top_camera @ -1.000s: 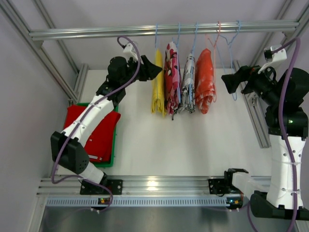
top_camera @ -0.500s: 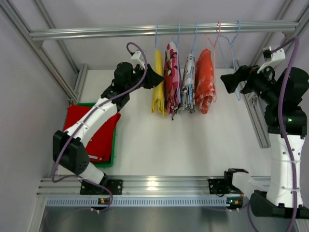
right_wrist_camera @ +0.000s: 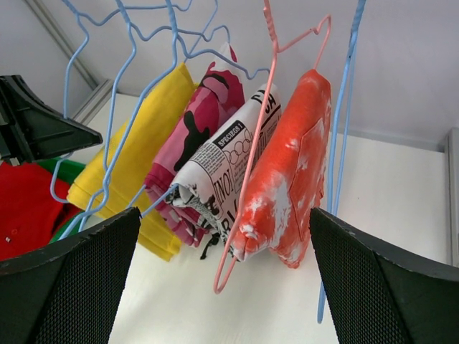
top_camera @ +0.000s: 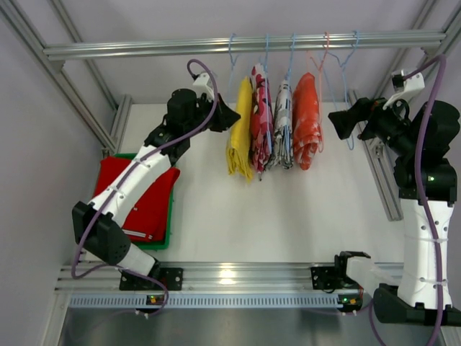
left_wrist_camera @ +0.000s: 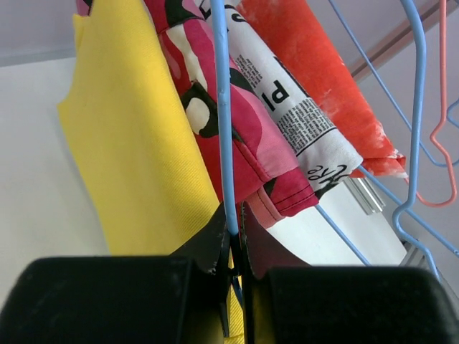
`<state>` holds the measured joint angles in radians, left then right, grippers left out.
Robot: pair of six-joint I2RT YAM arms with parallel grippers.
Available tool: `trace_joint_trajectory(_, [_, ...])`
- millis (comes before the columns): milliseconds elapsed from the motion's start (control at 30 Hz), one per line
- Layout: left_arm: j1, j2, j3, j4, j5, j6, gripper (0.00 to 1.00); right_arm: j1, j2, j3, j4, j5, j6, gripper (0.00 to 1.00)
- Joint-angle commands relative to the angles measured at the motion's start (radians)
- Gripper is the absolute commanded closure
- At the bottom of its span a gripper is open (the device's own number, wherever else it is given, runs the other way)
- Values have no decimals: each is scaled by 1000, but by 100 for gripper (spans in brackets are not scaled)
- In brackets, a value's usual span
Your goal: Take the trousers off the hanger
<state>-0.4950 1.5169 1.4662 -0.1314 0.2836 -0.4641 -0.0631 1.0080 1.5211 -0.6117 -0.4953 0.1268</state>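
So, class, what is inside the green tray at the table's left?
Red trousers fill the green tray; only its rim shows. The left arm crosses above them, hiding part, and anything beneath the cloth cannot be seen.

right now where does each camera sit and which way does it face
Top external: above and behind the bases, looking down on table, rail, left gripper, right gripper.
Left wrist: at the rail, facing the yellow trousers; its fingers pinch a blue hanger.
Right wrist: right of the rail, facing left at the orange-red garment; open fingers frame it.
Wrist views share the yellow trousers and newsprint garment.
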Motion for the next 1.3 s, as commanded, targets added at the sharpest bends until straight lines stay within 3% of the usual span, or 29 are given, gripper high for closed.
trace_joint_trajectory(0, [10,-121,114,136,-110,31,100,-1,-6,-6,86,-20,8,1])
trace_joint_trajectory(233, [7,-191,126,78,-257,116,100,2,1,-4,113,-52,33,1])
trace_joint_trajectory(400, [7,-248,83,121,-270,157,100,6,15,-16,130,-57,53,1])
trace_joint_trajectory(833, [6,-198,134,240,-374,248,100,25,44,-16,173,-62,83,1])
trace_joint_trajectory(1167, [6,-167,65,145,-146,162,100,29,44,-18,162,-52,60,1])
trace_joint_trajectory(1267, [6,-156,30,151,-77,99,94,29,43,-19,159,-52,54,0])
